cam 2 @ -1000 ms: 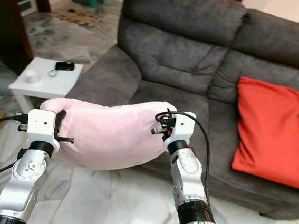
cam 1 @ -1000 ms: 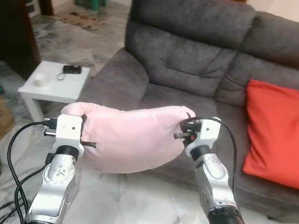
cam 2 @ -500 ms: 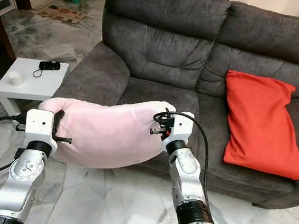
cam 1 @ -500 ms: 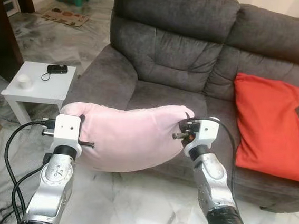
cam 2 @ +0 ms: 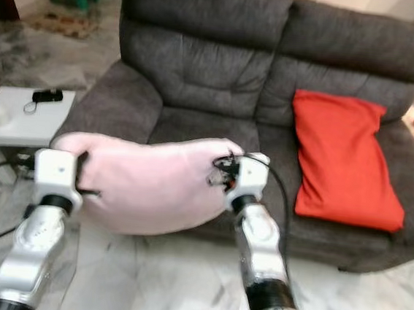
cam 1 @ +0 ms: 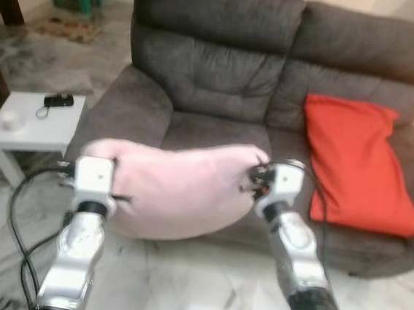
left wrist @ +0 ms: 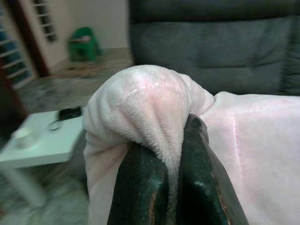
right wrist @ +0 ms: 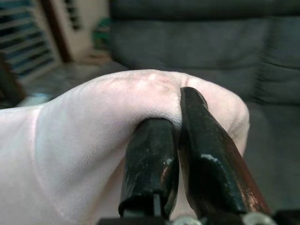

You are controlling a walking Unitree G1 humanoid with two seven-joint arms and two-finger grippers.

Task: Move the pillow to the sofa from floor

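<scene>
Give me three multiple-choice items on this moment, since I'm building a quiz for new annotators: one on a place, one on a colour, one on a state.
1. Where is the pink pillow?
A. lying on the floor
B. held up in front of the sofa
C. on the white side table

2. What colour is the cushion already on the sofa seat?
A. red
B. blue
C. green

3. How do the grippers stand?
A. both open
B. one open
C. both shut on the pillow

Answers: 1 B, it hangs between the two arms, off the floor. 2 A, it lies red on the right-hand seat. 3 C, the left gripper and the right gripper each pinch a pillow end.
</scene>
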